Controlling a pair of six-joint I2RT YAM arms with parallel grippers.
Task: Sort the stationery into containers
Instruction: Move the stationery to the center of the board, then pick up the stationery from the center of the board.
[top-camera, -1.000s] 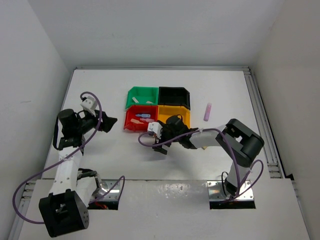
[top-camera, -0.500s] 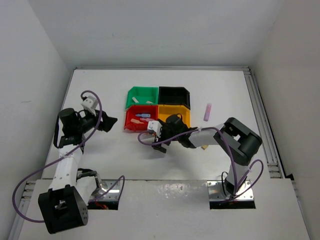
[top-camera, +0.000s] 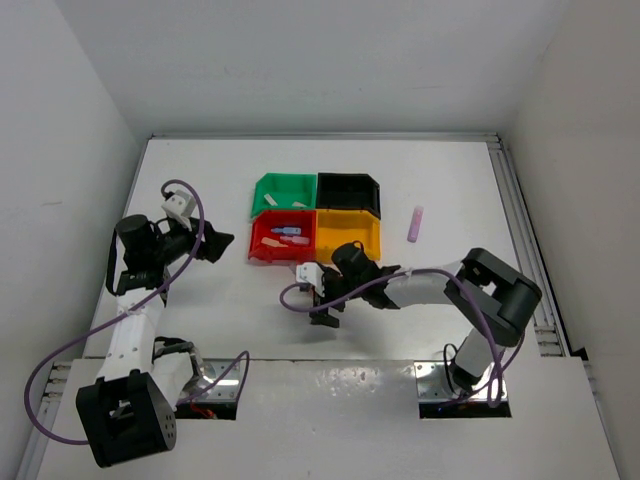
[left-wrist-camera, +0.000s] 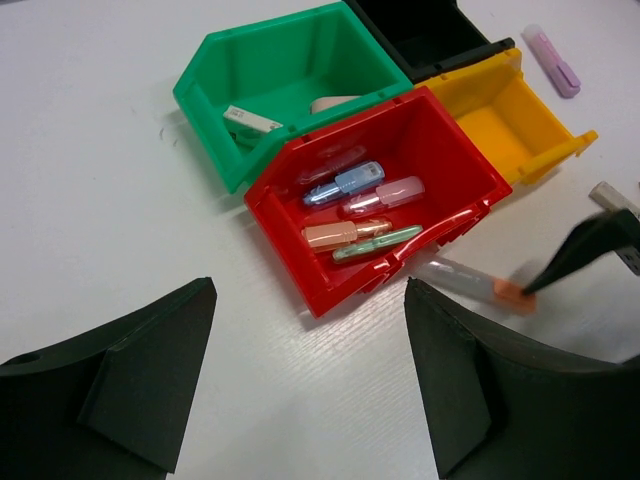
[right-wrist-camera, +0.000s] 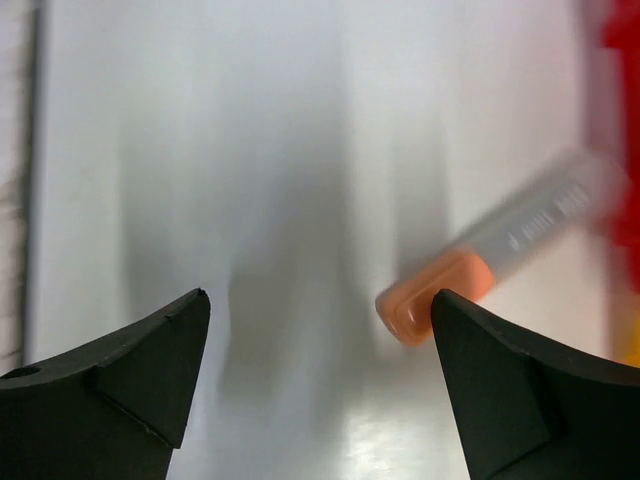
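Between the right jaws, hard by the inner face of one finger, an orange-capped clear stick lies flat on the worktop. It is motion-blurred in the right wrist view, so contact with that finger cannot be confirmed. The right jaws stand wide apart and clamp nothing. Just beyond them is the front wall of the red bin, which already holds blue, pink, orange and green sticks. The green bin, black bin and yellow bin adjoin it in one block.

The left jaws are likewise apart and empty, and hang above bare worktop with the bin block ahead of them. A lilac stick lies well apart from both pairs of jaws, on the far side of the yellow bin.

Step in hand, as judged: pick-up of the orange-capped stick, probably for the red bin, where its like are gathered. The next move calls for centring the right jaws on the barrel and closing across its narrow width. The stick must then be raised clear of the red bin's front wall before release. An off-centre close could roll or flick it away.
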